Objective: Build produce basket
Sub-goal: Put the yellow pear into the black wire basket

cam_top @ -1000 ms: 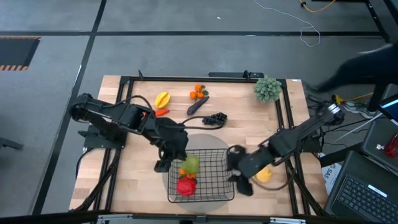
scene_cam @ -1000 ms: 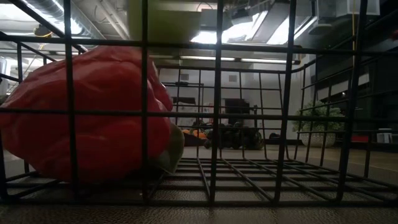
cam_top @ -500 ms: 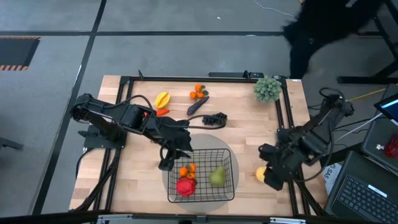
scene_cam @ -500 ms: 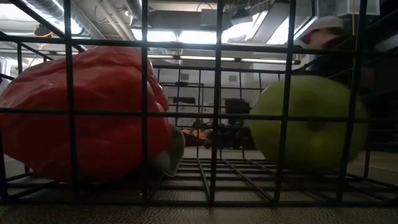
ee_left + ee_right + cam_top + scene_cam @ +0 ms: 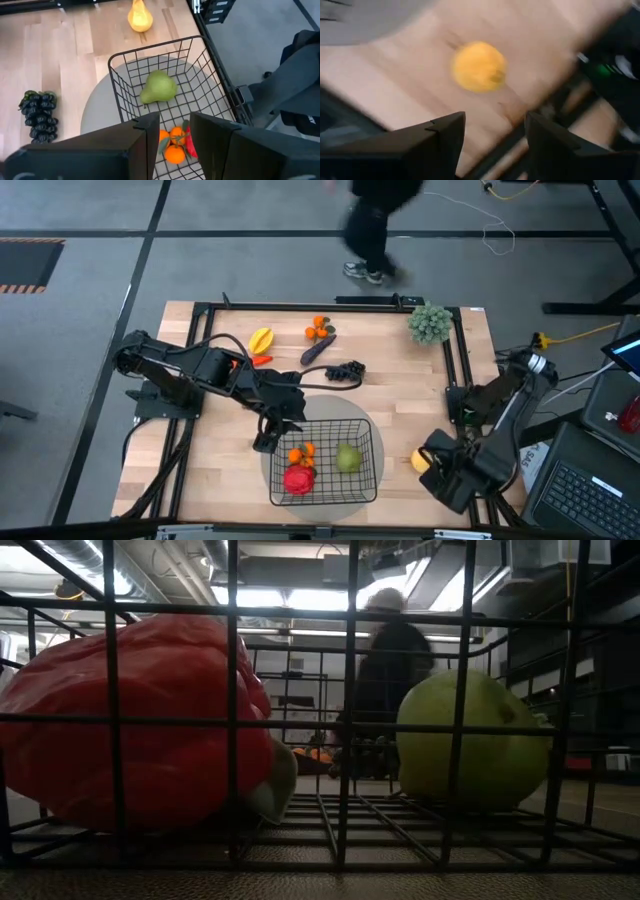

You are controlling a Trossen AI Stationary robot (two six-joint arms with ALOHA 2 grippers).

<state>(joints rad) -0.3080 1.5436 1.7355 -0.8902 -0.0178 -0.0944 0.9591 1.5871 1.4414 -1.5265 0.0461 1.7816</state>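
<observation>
- The left pincer [image 5: 268,438] hovered at the basket's [image 5: 368,442] far-left corner, its fingers [image 5: 150,145] parted with a gap between them and nothing held.
- The right pincer [image 5: 440,475] sat at the worktop's [image 5: 220,470] right edge, beside a yellow pear [image 5: 420,461]; its fingers [image 5: 445,135] stood apart and empty, the pear lying on the wood beyond them.
- The basket rested on a grey round mat [image 5: 97,107] in the front middle of the worktop.
- Inside it lay a red pepper [image 5: 299,479], small oranges [image 5: 299,453] and a green pear [image 5: 348,458]; the pear lay apart from the pepper, toward the basket's right side.
- Outside the basket, black grapes [image 5: 345,370], a purple eggplant [image 5: 317,348], more oranges [image 5: 319,329] and a yellow starfruit [image 5: 261,339] were spread over the far part of the worktop.
- A grey-green bushy ball [image 5: 429,322] stood at the far right corner.
- A person [image 5: 377,225] in dark clothes was on the floor beyond the worktop.
</observation>
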